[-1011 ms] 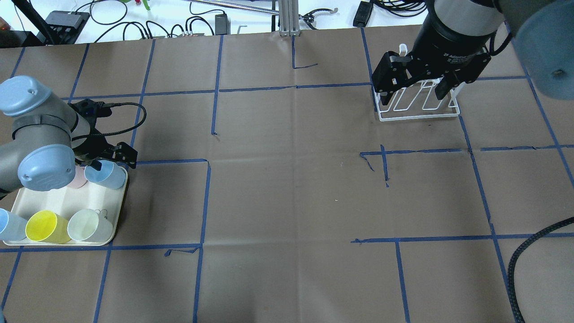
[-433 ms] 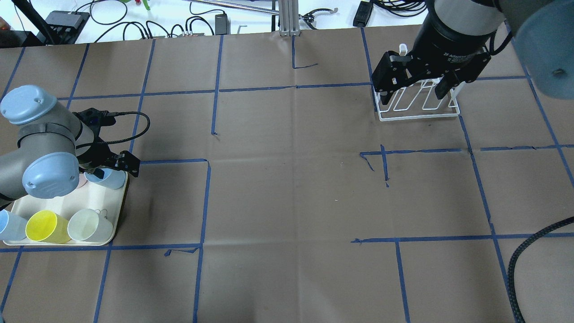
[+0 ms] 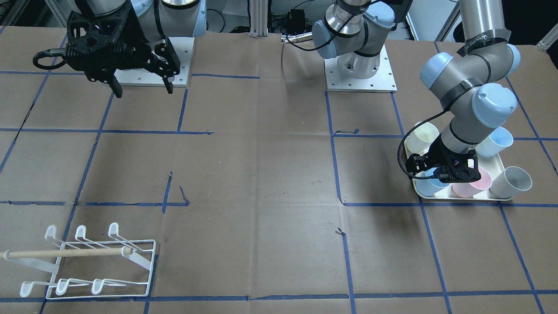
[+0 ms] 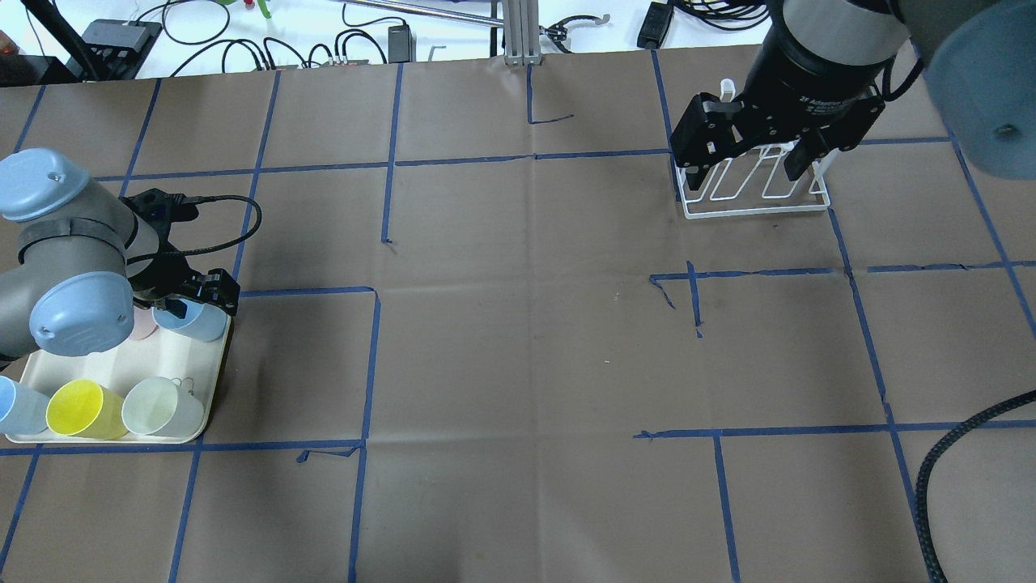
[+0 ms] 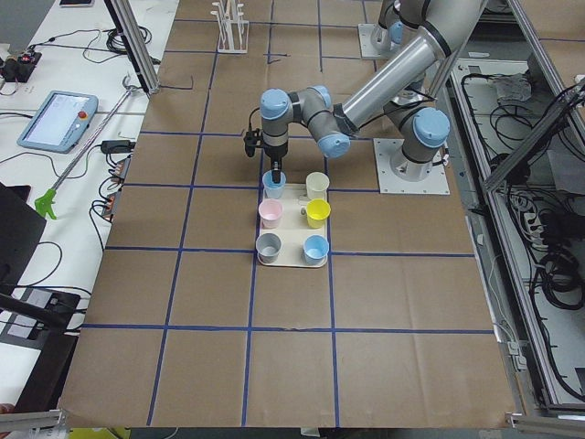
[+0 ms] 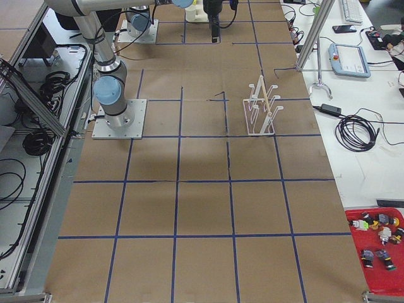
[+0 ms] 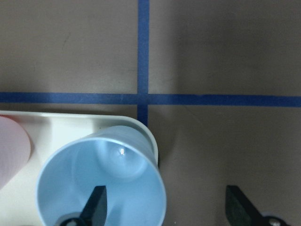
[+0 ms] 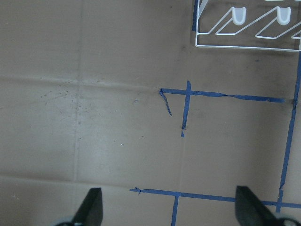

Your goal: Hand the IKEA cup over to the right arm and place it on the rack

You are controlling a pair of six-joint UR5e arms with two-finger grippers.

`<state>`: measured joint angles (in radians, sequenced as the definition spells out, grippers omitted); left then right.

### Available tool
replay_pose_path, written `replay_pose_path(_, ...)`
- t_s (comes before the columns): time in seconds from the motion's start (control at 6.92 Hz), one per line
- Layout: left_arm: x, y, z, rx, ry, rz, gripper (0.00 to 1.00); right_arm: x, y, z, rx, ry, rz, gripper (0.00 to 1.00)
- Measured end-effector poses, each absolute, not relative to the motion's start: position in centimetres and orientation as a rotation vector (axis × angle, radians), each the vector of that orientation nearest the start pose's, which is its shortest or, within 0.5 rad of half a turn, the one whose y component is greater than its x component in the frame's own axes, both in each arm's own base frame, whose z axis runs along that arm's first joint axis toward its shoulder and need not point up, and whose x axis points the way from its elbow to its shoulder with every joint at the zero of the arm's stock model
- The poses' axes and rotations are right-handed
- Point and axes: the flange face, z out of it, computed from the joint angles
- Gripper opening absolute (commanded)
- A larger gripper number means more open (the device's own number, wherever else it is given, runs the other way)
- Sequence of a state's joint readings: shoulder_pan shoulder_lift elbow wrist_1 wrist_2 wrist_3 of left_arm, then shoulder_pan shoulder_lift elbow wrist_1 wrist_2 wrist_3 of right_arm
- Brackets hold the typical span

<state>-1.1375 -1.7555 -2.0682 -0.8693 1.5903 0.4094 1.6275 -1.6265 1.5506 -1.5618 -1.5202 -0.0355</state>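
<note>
Pale blue cup (image 7: pixel 101 179) stands at the corner of the cream tray (image 7: pixel 70 123), one side of its wall between the jaws of the left arm (image 4: pixel 81 243). One finger (image 7: pixel 96 205) dips inside the rim and the other (image 7: pixel 240 207) hangs outside. They are wide and grip nothing yet. This looks like the pick-up before the hand-over. Next they should close on that wall and lift. The jaws of the right arm (image 4: pixel 817 48) are wide and empty above the counter (image 4: pixel 518 340), with the rack (image 8: pixel 244 28) just ahead of them.
</note>
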Motion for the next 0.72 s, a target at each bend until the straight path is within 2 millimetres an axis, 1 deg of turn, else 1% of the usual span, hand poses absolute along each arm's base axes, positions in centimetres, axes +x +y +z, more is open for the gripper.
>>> replay_pose_path(0.14,8.4,-49.4,23.9,-0.043,3.113,-0.024,0.00,16.5,-46.5,52.4,-0.145,3.085,-0.102,1.00)
replay_pose_path(0.43,8.6,-49.4,24.3,-0.057,3.113,-0.035,0.00,16.5,-46.5,52.4,-0.144,3.084,-0.098,1.00)
replay_pose_path(0.58,9.2,-49.2,24.6,-0.076,3.114,-0.045,0.00,16.5,-46.5,52.4,-0.143,3.084,-0.098,1.00)
replay_pose_path(0.72,10.0,-49.1,25.4,-0.095,3.111,-0.061,0.00,16.5,-46.5,52.4,-0.143,3.085,-0.099,1.00)
